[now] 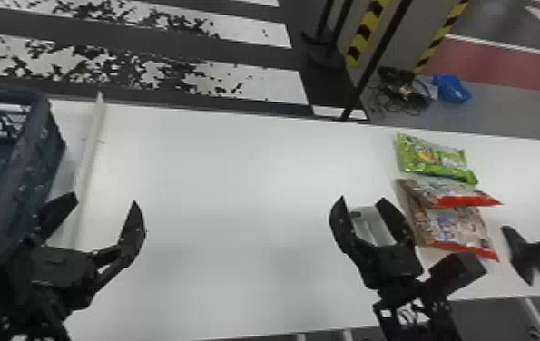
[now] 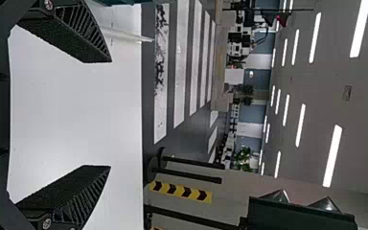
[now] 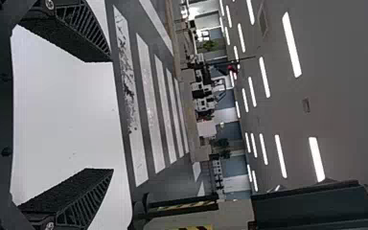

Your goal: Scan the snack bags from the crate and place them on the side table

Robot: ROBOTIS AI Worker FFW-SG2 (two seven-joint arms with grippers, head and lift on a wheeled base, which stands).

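White-striped dark floor (image 1: pixel 255 36), glowing ceiling strips (image 2: pixel 333 155).

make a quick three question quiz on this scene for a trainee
1. Multiple choice: how many brown-and-white snack bags with red edges lie beside the glossy green snack bag?
a) one
b) two
c) four
2. True or false: the dark blue plastic crate is farther to the robot's left than the green bag.
3. Fill in: the fingertips of the black left hand are ____ (apart or touching).

Key: 1 b; 2 true; 3 apart

Hazard stripes (image 1: pixel 365 31), cables (image 1: pixel 405 94), blue bundle (image 1: pixel 453 89).
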